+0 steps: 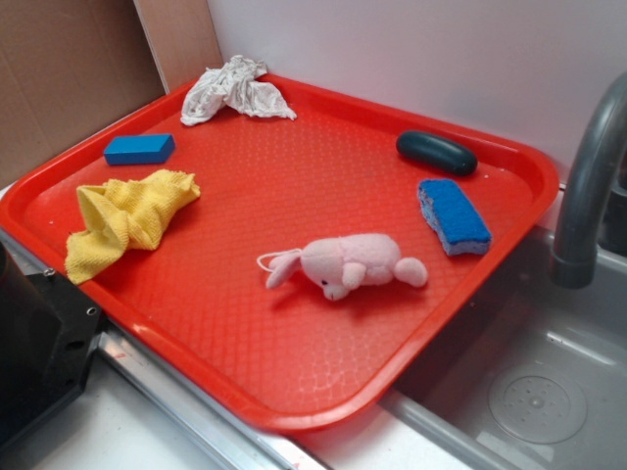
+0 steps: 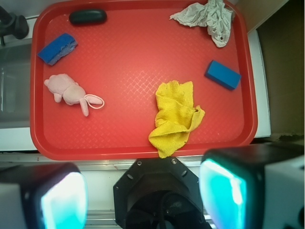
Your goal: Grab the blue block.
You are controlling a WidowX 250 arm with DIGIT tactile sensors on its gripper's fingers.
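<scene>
The blue block (image 1: pixel 139 149) is a small bright-blue brick lying flat near the middle of the left side of the red tray (image 1: pixel 294 401). From the wrist it appears at the tray's right side (image 2: pixel 222 75). My gripper (image 2: pixel 145 195) hangs high above the tray's near edge, well away from the block. Its two pads (image 2: pixel 62 200) stand wide apart, open, with nothing between them. In the exterior view the gripper does not show.
On the tray lie a yellow cloth (image 1: pixel 127 215), a crumpled white cloth (image 1: pixel 235 90), a pink plush (image 1: pixel 348 262), a blue sponge (image 1: pixel 454 215) and a dark teal oval (image 1: pixel 436 153). A faucet (image 1: pixel 588 176) and sink (image 1: pixel 539 392) are right. The black robot base (image 1: pixel 39 343) sits front left.
</scene>
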